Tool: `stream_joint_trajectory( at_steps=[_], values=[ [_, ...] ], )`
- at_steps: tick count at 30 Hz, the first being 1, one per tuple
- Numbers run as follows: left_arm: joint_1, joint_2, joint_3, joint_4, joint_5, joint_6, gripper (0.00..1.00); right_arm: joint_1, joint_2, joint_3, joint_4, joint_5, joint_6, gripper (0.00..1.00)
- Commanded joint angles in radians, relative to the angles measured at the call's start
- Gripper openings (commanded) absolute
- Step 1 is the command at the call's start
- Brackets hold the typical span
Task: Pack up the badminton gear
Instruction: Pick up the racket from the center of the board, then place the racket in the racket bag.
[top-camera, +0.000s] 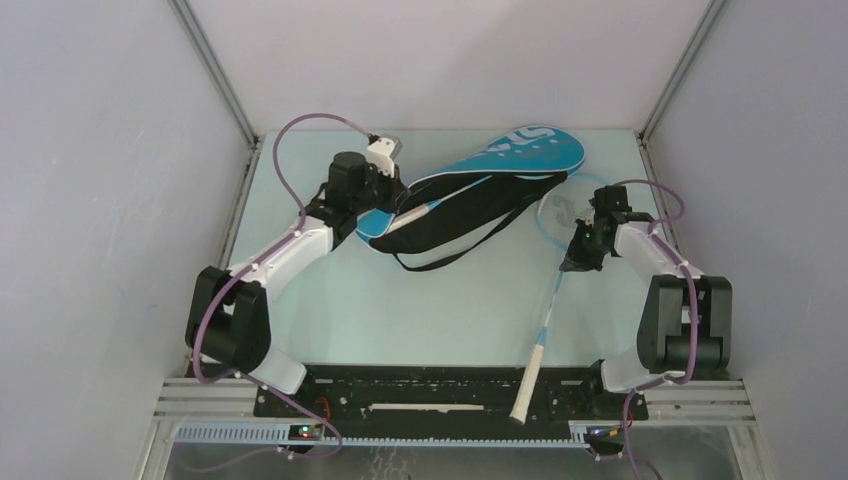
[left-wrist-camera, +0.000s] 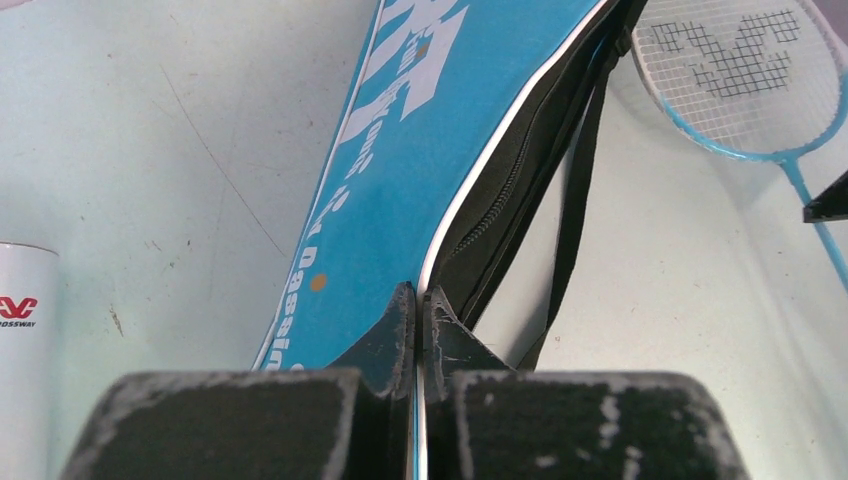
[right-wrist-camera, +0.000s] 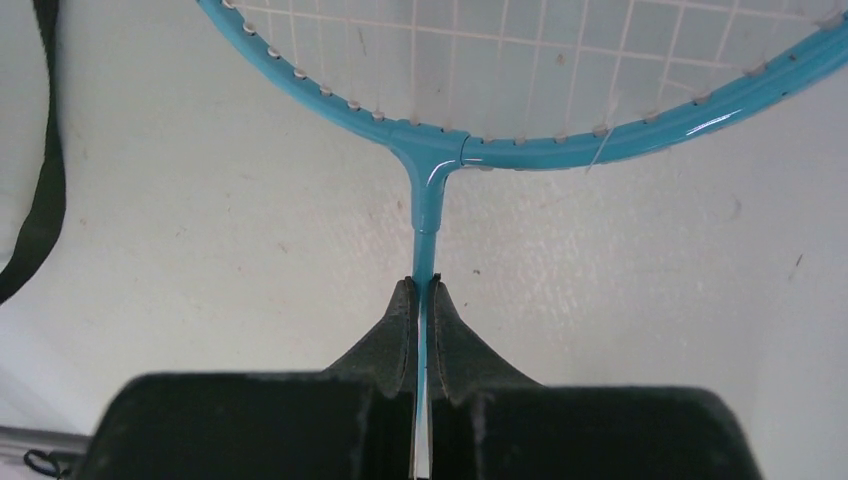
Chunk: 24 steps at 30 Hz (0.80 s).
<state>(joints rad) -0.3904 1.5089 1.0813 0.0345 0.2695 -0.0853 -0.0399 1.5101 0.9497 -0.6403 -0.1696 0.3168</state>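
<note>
Blue racket bag (top-camera: 520, 160) lay diagonally across the far worktop (top-camera: 400, 310), top view; one white racket handle (top-camera: 415, 216) lay inside it; loose racket (top-camera: 548, 300) to its right. Left wrist: left pincer (left-wrist-camera: 418, 300) pinched shut on the bag's white-piped edge; white tube (left-wrist-camera: 25, 340) at frame left. Right wrist: right pincer (right-wrist-camera: 425, 290) clamped the loose racket's shaft just below the head.

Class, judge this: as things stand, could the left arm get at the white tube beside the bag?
Probably not yet: the left pincer is shut on the edge of the bag. The tube sits close by with bare table between, so once freed it likely could.
</note>
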Motion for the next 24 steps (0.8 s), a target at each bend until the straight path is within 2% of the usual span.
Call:
stream_joint_trajectory(
  at_steps=[1, 6, 15, 24],
  values=[
    [-0.002, 0.035, 0.092, 0.037, 0.026, 0.032, 0.00, -0.006, -0.067, 0.002, -0.047, -0.098, -0.057, 0.00],
    [-0.002, 0.085, 0.152, 0.024, 0.038, 0.016, 0.00, -0.026, -0.098, 0.033, -0.134, -0.145, -0.111, 0.00],
    [-0.037, 0.172, 0.289, -0.073, 0.013, -0.012, 0.00, -0.029, -0.108, 0.032, -0.172, -0.203, -0.158, 0.00],
    [-0.087, 0.207, 0.330, -0.109, 0.006, 0.012, 0.00, 0.095, -0.106, 0.071, -0.195, -0.230, -0.143, 0.00]
  ],
)
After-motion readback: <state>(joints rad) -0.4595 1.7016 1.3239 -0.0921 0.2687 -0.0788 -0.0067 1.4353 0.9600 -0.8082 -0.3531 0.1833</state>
